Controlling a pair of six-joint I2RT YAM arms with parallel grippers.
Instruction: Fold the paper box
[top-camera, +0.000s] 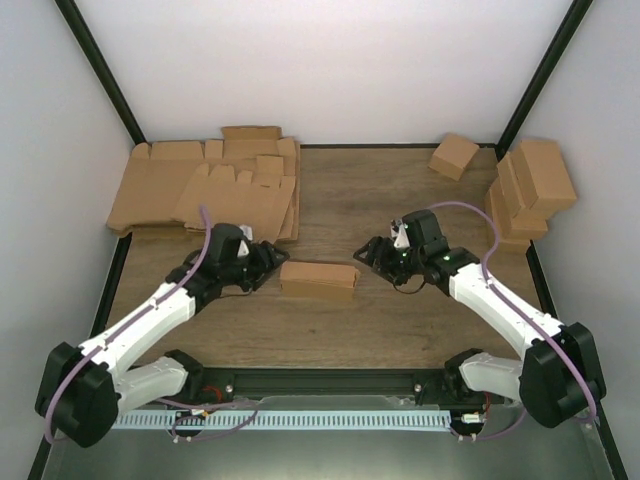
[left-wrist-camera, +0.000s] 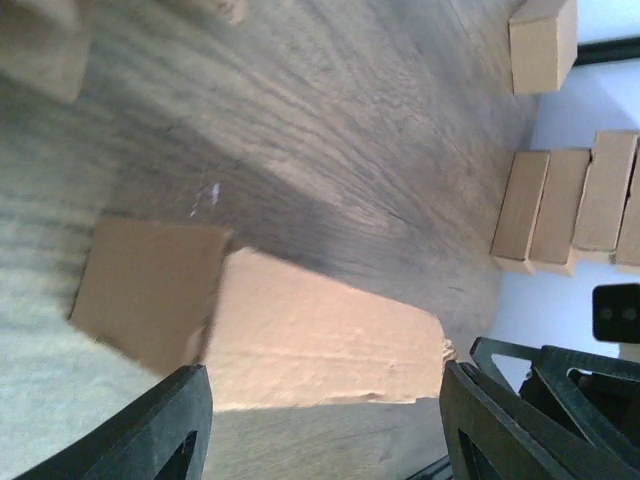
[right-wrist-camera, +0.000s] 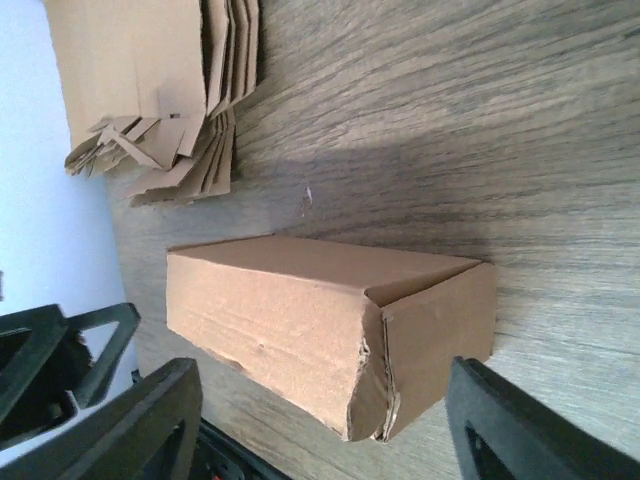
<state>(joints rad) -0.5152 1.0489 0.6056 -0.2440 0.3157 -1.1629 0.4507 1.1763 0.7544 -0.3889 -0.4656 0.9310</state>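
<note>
A folded brown paper box (top-camera: 318, 280) lies on the wooden table between my two arms. It takes up the lower middle of the left wrist view (left-wrist-camera: 300, 340) and shows in the right wrist view (right-wrist-camera: 320, 325) with its end flap closed and a crumpled corner. My left gripper (top-camera: 268, 262) sits just left of the box, open and empty, its fingers (left-wrist-camera: 160, 425) wide apart. My right gripper (top-camera: 366, 254) sits just right of the box, open and empty, its fingers (right-wrist-camera: 505, 425) spread wider than the box end.
A pile of flat cardboard blanks (top-camera: 205, 188) lies at the back left, also in the right wrist view (right-wrist-camera: 160, 80). Finished boxes (top-camera: 530, 190) are stacked at the right edge, one box (top-camera: 453, 156) stands apart at the back.
</note>
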